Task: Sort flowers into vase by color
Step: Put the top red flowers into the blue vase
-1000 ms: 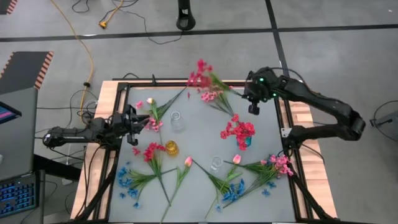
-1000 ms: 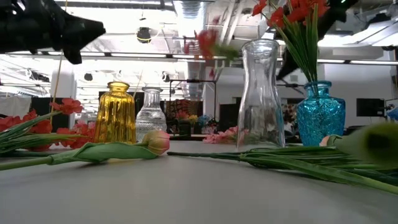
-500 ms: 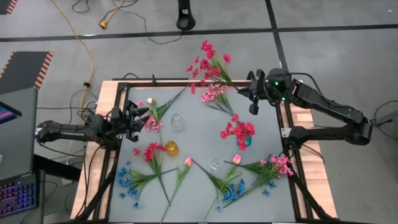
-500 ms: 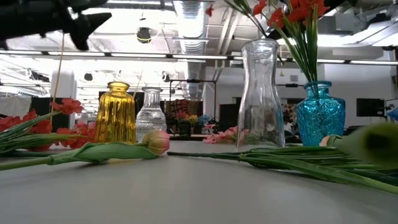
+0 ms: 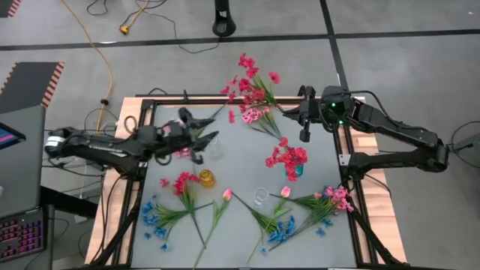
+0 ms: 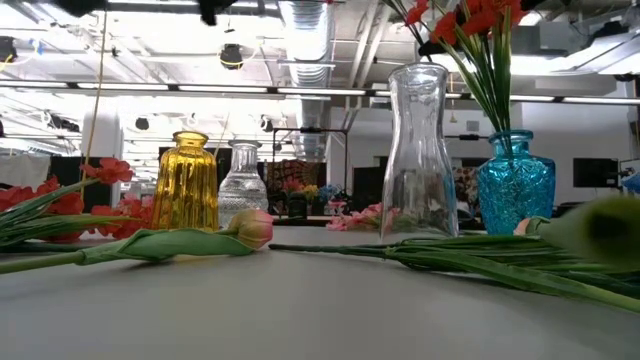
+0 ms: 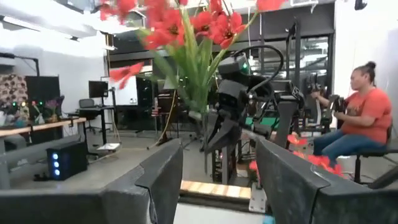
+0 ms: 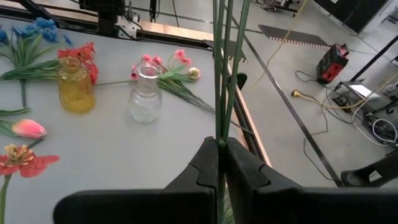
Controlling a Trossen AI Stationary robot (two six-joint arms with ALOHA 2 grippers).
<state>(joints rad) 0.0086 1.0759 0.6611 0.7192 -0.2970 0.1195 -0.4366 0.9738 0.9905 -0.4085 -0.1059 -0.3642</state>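
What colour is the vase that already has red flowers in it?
Blue: the textured glass vase holding the red flowers shows best in the low view.

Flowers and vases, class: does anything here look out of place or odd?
Only the blue vase holds flowers; the yellow vase and two clear vases stand empty. Loose flowers lie scattered over the table. The right gripper holds a red bunch past the table's far edge.

On the tabletop (image 5: pixel 240 161), four vases stand mid-table, one (image 5: pixel 296 171) on the right with a bunch in it. More flowers (image 5: pixel 169 217) lie along the near edge. The left hand (image 5: pixel 201 142) hovers just left of the far vase (image 5: pixel 214 147), while the right hand (image 5: pixel 302 124) holds a sprig (image 5: pixel 251 90) over the far edge.
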